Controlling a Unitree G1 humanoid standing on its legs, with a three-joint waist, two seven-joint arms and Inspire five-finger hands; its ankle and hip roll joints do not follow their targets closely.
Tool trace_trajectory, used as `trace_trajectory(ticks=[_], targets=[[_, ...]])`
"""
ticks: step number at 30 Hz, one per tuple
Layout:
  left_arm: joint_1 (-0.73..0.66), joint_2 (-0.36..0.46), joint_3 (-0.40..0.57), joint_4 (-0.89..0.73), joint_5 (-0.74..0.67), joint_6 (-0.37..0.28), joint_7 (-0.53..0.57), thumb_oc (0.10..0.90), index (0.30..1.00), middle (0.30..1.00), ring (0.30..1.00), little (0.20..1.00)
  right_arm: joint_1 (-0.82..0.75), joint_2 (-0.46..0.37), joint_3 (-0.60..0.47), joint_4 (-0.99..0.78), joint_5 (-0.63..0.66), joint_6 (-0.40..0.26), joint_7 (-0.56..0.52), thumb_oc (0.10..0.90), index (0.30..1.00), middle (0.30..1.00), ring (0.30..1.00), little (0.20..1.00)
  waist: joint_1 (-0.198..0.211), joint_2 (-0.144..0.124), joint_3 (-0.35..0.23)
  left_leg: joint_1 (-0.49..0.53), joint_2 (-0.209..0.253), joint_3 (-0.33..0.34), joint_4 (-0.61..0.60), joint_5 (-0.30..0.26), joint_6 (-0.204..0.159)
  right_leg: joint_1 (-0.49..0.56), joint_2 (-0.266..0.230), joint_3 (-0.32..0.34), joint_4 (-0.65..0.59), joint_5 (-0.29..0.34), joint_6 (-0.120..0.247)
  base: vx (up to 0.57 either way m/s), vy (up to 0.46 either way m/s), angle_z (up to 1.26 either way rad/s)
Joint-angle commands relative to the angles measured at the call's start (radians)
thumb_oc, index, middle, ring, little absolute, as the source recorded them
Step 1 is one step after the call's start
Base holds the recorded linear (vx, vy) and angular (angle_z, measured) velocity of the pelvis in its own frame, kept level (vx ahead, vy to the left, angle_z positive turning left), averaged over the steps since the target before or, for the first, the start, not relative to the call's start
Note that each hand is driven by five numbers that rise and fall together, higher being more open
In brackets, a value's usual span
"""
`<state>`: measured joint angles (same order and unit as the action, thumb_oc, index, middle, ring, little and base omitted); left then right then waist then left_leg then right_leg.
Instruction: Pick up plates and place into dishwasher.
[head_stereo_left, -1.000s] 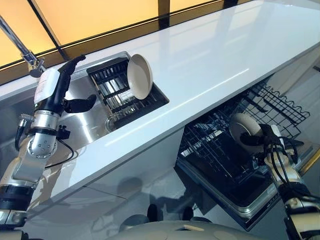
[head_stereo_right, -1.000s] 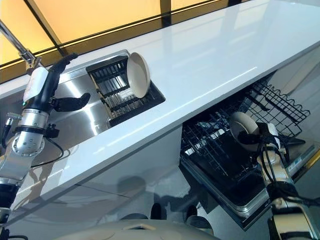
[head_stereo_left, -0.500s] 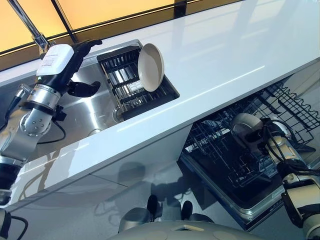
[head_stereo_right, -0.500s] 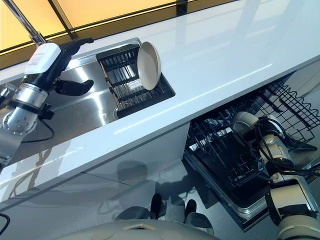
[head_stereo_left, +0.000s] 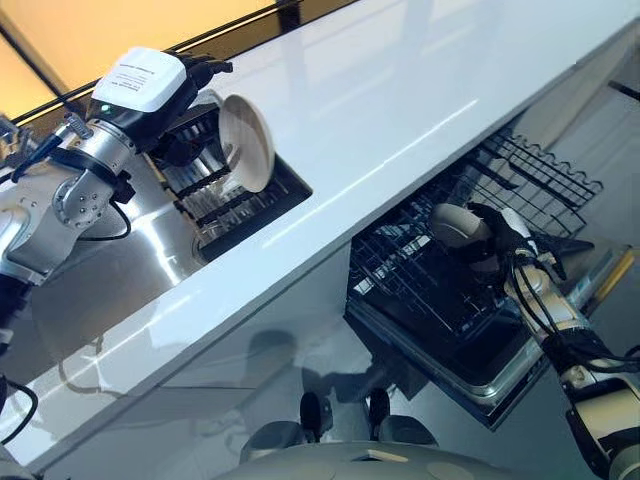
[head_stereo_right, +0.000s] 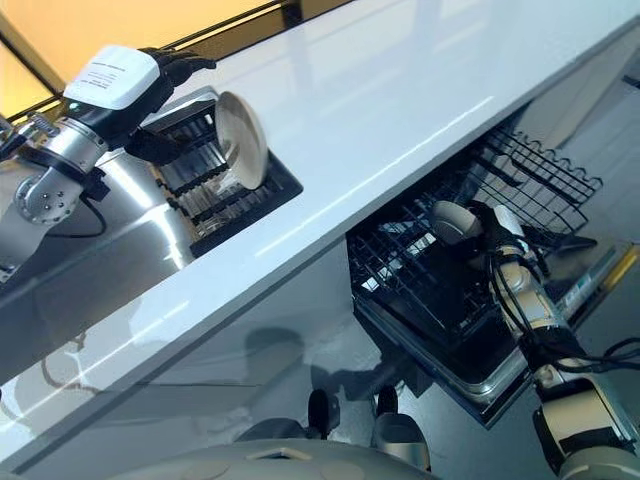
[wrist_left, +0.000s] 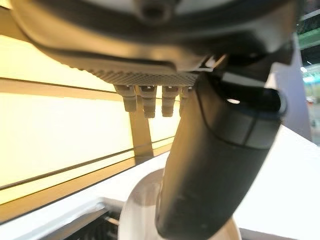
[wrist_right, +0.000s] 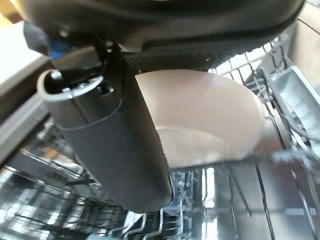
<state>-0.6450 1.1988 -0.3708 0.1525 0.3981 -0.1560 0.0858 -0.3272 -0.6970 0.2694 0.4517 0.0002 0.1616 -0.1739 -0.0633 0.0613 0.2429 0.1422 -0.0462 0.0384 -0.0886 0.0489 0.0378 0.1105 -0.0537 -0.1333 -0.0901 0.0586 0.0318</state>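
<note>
Left hand now up at the sink's dish rack, close beside the cream plate standing on edge there; a second ago well off to the side over the sink basin, thumb spread wide. Fingers reaching over the rack behind the plate, thumb in front of it, nothing gripped yet. Likely lining up to take this second plate.

Right hand low at the open dishwasher, fingers open around a cream bowl-like dish resting in the lower rack; about the same spot as a second ago, but the dish now released among the tines.

Wide white countertop between the two work areas.

From the right wrist view: thumb spread open in front of the dish, wire tines just beneath — gap too small to judge from the head views. From the left wrist view: thumb hanging in front of the plate's top edge, apparently apart from it.
</note>
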Motion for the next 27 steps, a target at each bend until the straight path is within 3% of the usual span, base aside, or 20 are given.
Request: trace_trajectory(ticks=[1, 12, 13, 14, 15, 16, 23, 27], targets=[[-0.151, 0.063, 0.018, 0.116, 0.03, 0.061, 0.063, 0.8, 0.9, 0.9, 0.9, 0.9, 0.013, -0.054, -0.148, -0.183, 0.006, -0.173, -0.069, 0.8, 0.9, 0.9, 0.9, 0.9, -0.024, 0.038, -0.072, 0.022, -0.037, 0.055, 0.058, -0.159, 0.016, -0.022, 0.061, -0.005, 0.168, -0.169, 0.032, 0.03, 0.106, -0.31], [-0.074, 0.087, 0.013, 0.177, 0.228, 0.122, -0.018, 0.8, 0.9, 0.9, 0.9, 0.9, 0.174, -0.043, -0.299, -0.414, 0.06, -0.329, -0.022, 0.8, 0.9, 0.9, 0.9, 0.9, -0.088, 0.044, -0.082, 0.027, -0.054, 0.119, 0.063, -0.175, 0.035, -0.053, 0.058, 0.056, 0.176, -0.148, 0.064, 0.01, 0.114, -0.31], [-0.07, 0.087, -0.003, 0.2, 0.258, 0.13, -0.07, 0.366, 0.528, 0.528, 0.528, 0.466, 0.181, -0.052, -0.32, -0.445, 0.082, -0.343, -0.015, 0.8, 0.9, 0.9, 0.9, 0.9, -0.097, 0.047, -0.082, 0.026, -0.057, 0.124, 0.06, -0.175, 0.037, -0.059, 0.057, 0.063, 0.176, -0.144, 0.069, -0.01, 0.088, -0.18], [-0.073, 0.086, -0.006, 0.201, 0.258, 0.13, -0.071, 0.366, 0.528, 0.528, 0.528, 0.466, 0.182, -0.052, -0.322, -0.447, 0.082, -0.343, -0.015, 0.8, 0.9, 0.9, 0.9, 0.9, -0.096, 0.047, -0.082, 0.026, -0.056, 0.125, 0.06, -0.175, 0.037, -0.059, 0.057, 0.064, 0.176, -0.144, 0.069, -0.02, 0.127, -0.19], [-0.071, 0.082, -0.015, 0.208, 0.294, 0.143, -0.107, 0.13, 0.326, 0.326, 0.326, 0.23, 0.187, -0.053, -0.337, -0.466, 0.086, -0.357, -0.014, 0.8, 0.9, 0.9, 0.9, 0.9, -0.101, 0.047, -0.081, 0.025, -0.058, 0.128, 0.059, -0.175, 0.037, -0.064, 0.055, 0.068, 0.178, -0.139, 0.073, -0.01, 0.086, -0.13], [-0.076, 0.08, -0.031, 0.22, 0.311, 0.149, -0.143, 0.1, 0.3, 0.3, 0.3, 0.2, 0.184, -0.061, -0.343, -0.481, 0.103, -0.36, -0.013, 0.8, 0.9, 0.9, 0.9, 0.9, -0.104, 0.048, -0.08, 0.025, -0.06, 0.131, 0.058, -0.174, 0.039, -0.068, 0.054, 0.072, 0.18, -0.135, 0.077, -0.02, 0.112, -0.16], [-0.128, 0.075, -0.137, 0.307, 0.4, 0.11, -0.372, 0.1, 0.3, 0.3, 0.3, 0.2, 0.109, -0.087, -0.382, -0.573, 0.254, -0.394, -0.045, 0.8, 0.9, 0.9, 0.9, 0.9, -0.107, 0.053, -0.083, 0.01, -0.066, 0.14, 0.061, -0.172, 0.038, -0.086, 0.048, 0.086, 0.177, -0.124, 0.088, -0.04, 0.078, -0.18], [-0.183, 0.063, -0.198, 0.324, 0.388, 0.106, -0.448, 0.1, 0.3, 0.3, 0.3, 0.2, 0.047, -0.085, -0.384, -0.591, 0.245, -0.427, -0.112, 0.8, 0.9, 0.9, 0.9, 0.9, -0.096, 0.053, -0.088, 0.006, -0.068, 0.129, 0.061, -0.172, 0.038, -0.085, 0.047, 0.083, 0.18, -0.127, 0.087, -0.05, 0.025, -0.03]])
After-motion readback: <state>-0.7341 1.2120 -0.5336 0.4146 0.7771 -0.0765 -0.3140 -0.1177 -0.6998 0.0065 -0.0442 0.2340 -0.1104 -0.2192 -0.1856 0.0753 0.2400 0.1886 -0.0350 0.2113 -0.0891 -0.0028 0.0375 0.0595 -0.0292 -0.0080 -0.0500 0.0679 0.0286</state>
